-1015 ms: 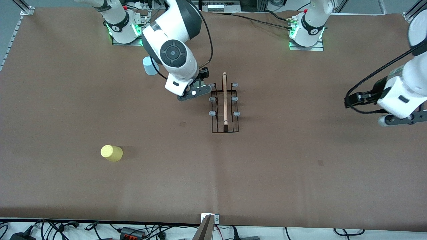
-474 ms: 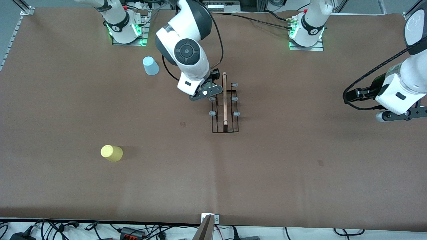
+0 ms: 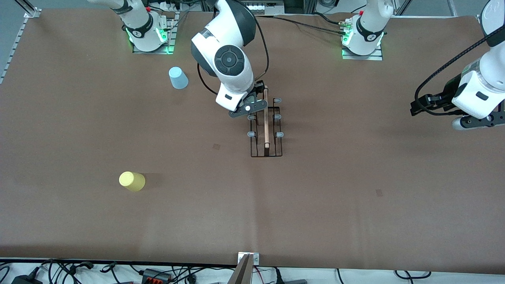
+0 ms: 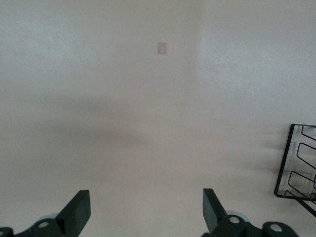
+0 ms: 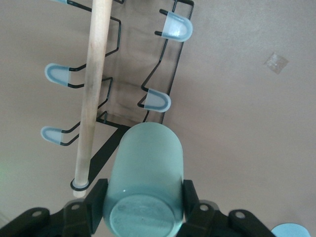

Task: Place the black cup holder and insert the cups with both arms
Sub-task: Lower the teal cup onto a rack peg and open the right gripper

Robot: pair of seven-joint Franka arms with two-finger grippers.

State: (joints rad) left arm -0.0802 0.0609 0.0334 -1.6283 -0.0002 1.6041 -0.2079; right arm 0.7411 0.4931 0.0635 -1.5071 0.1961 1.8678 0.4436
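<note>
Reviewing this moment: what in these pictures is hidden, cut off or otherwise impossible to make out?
- Front view: the right gripper and its pale green cup are hidden under the arm's wrist, so the cup's height over the black cup holder is unclear.
- Left wrist view: the holder is cut off by the picture's edge.
- Right wrist view: the light blue cup is only a sliver at the edge.
</note>
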